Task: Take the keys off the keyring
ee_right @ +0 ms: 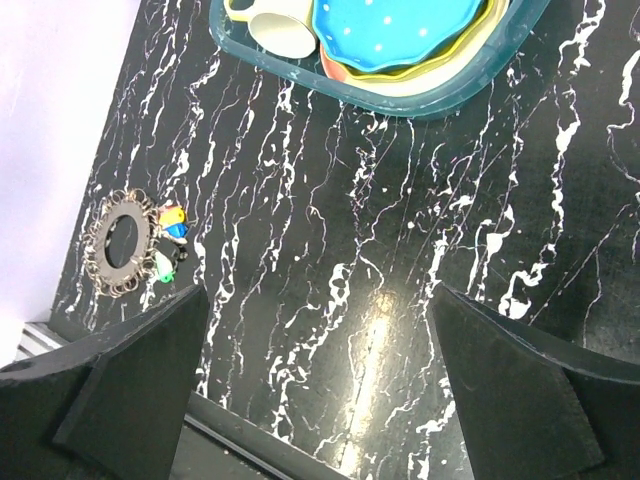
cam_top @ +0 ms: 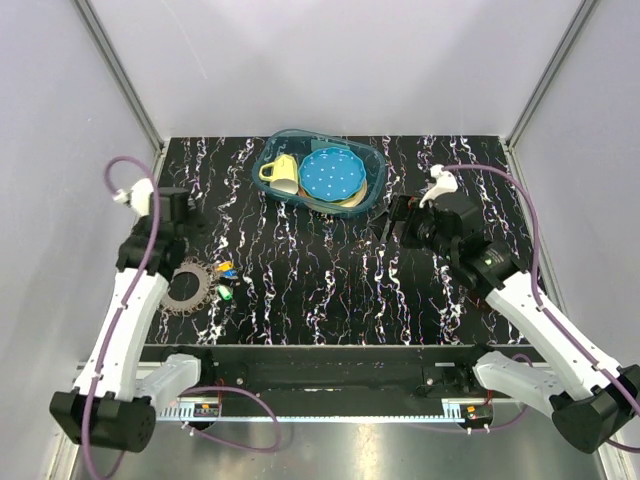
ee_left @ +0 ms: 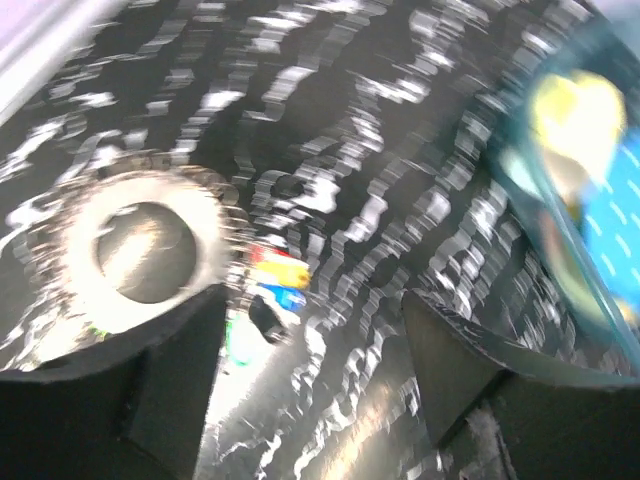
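Looking down from the top camera, the keyring [cam_top: 197, 278] lies flat near the left edge of the black marbled desk [cam_top: 330, 290], partly under the white left arm. The keys [cam_top: 225, 280] sit bunched against its right side. Whether they are threaded on it cannot be told. The left end effector [cam_top: 185, 212] hangs just behind the keyring and holds nothing. The right end effector [cam_top: 395, 222] hangs well apart on the right half. At the back stands a teal tub [cam_top: 378, 160] with a yellow cup [cam_top: 280, 170] and a blue dotted plate [cam_top: 332, 172] inside, clear of both arms.

The left wrist view is blurred. The left end effector [ee_left: 312, 330] has its fingers [ee_left: 150, 400] spread fairly wide with the keys in view between them. The keyring [ee_left: 72, 255] lies ahead to the left, the keys [ee_left: 275, 280] beside it near the left finger, untouched. The tub [ee_left: 540, 230] smears across the right.

In the right wrist view, the right end effector [ee_right: 320, 300] stands fully spread and empty over bare desk [ee_right: 350, 230]. The keyring [ee_right: 97, 250] and keys [ee_right: 170, 235] lie far left. The tub [ee_right: 440, 95], cup [ee_right: 280, 30] and plate [ee_right: 400, 25] fill the top.
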Available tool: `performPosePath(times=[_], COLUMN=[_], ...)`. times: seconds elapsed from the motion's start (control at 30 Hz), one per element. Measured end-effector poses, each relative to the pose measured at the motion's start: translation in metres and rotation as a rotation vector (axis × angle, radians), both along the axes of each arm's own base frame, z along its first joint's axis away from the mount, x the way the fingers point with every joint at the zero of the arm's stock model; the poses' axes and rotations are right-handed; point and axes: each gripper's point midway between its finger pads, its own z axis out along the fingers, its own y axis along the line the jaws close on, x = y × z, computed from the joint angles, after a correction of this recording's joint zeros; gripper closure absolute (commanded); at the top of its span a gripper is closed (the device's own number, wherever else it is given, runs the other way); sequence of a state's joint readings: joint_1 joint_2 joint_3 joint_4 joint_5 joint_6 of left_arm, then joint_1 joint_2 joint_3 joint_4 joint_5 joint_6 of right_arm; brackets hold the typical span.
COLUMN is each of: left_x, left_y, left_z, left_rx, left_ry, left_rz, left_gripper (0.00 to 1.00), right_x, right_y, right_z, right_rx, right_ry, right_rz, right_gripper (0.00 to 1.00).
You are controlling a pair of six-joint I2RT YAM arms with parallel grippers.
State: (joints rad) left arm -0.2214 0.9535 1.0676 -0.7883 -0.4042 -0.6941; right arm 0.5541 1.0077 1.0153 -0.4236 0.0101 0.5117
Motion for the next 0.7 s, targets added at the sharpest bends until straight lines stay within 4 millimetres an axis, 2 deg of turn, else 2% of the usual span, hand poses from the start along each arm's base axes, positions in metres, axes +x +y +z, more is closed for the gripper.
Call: performPosePath(times=[0.13,0.2,0.27,0.37,0.5,0.57,0.7], left_x=[-0.010,-0.019,-0.026,-0.026,-0.027,-0.035,-0.051], left_y=[0.078,0.106,0.122,0.122,0.117,0.115,0.111], left_z=[-0.032,-0.047,-0.063,-0.088,-0.118,-0.135,-0.155], left_rx=[-0.074,-0.124,-0.166,-0.220,-0.251,-0.255,-0.270], left_ry=[0.111,0.143,0.177,0.238,0.311,0.360,0.422], left_rz=[0.404,0.565,0.678,0.750,0.803,0.841,0.916], left_gripper=[0.35,0.37,0.38,0.38,0.38,0.38,0.35], right_x=[-0.005,-0.008,-0.010,-0.015,-0.018,-0.019,-0.020], right_y=[-0.003,-0.003,0.000,0.010,0.016,0.018,0.018], right_z=[-0.002,0.002,0.007,0.014,0.013,0.013,0.015], right_rx=[-0.013,-0.007,0.010,0.047,0.063,0.065,0.066], right_ry=[-0.042,-0.066,-0.090,-0.120,-0.125,-0.130,-0.144], right_rz=[0.021,0.040,0.064,0.120,0.162,0.172,0.180], right_gripper=[0.00,0.00,0.00,0.00,0.00,0.00,0.00])
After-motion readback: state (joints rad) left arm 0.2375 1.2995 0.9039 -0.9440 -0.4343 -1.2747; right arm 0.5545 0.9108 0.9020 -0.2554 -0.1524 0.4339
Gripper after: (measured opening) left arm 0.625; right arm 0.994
